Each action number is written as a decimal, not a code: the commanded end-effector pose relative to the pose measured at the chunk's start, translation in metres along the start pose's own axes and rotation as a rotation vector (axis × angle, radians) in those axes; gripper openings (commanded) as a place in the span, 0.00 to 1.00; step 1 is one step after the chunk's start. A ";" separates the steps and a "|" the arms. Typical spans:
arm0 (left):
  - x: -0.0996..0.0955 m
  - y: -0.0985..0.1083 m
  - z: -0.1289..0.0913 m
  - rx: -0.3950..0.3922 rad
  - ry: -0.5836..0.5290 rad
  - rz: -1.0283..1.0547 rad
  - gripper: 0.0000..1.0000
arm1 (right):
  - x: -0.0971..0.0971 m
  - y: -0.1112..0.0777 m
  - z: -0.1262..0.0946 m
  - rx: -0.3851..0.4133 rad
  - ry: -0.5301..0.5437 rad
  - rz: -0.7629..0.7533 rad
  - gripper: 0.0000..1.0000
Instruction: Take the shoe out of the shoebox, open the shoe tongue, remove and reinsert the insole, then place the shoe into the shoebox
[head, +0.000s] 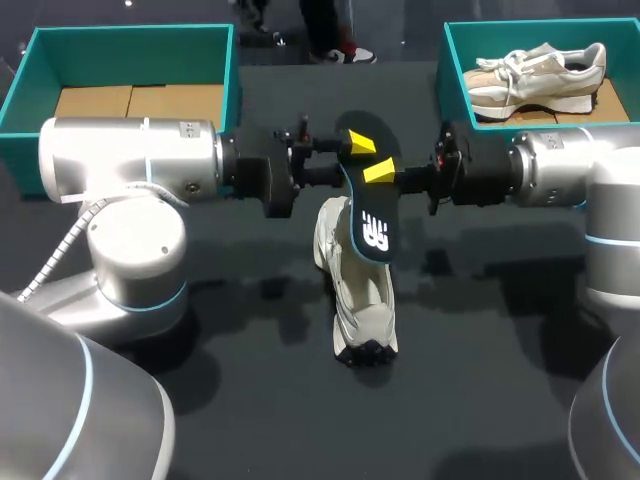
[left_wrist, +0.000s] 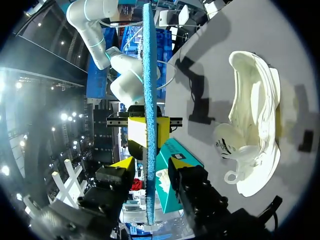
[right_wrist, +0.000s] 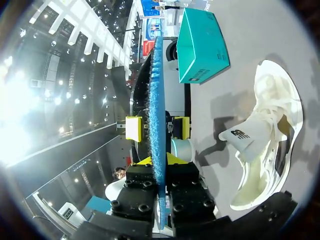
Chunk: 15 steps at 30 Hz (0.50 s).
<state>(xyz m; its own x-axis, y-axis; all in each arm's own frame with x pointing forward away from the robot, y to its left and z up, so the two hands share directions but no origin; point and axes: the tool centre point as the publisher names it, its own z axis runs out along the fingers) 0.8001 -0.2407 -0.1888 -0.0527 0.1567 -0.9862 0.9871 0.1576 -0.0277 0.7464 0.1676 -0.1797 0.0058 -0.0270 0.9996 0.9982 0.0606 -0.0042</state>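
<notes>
Cardboard (head: 140, 100) lines the teal left shoebox (head: 30, 90). The left gripper (left_wrist: 149, 161) stands released, its yellow tips either side of the insole (head: 372, 225) without touching it. The insole, black on top with a white logo and blue underneath, is held flat above the off-white shoe (head: 360, 300). The shoe lies mid-table (head: 480, 380) with its tongue pulled out. The right gripper (right_wrist: 159, 161) clamps the insole. The right shoebox (head: 450, 70) holds a second shoe (head: 530, 70).
</notes>
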 end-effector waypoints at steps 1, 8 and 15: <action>0.001 0.002 0.009 0.000 0.002 -0.001 0.42 | 0.000 -0.001 0.000 -0.002 -0.001 0.000 0.00; 0.001 0.000 0.013 0.010 0.000 -0.009 0.34 | 0.000 -0.001 0.000 -0.002 -0.001 0.000 0.00; 0.002 -0.004 0.018 0.025 0.000 -0.011 0.31 | 0.000 -0.001 0.000 -0.002 -0.001 0.000 0.00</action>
<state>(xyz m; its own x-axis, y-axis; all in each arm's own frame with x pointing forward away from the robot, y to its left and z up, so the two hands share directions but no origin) 0.7967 -0.2535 -0.1917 -0.0646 0.1556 -0.9857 0.9901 0.1331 -0.0439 0.7465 0.1677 -0.1797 0.0059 -0.0268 0.9996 0.9981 0.0607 -0.0043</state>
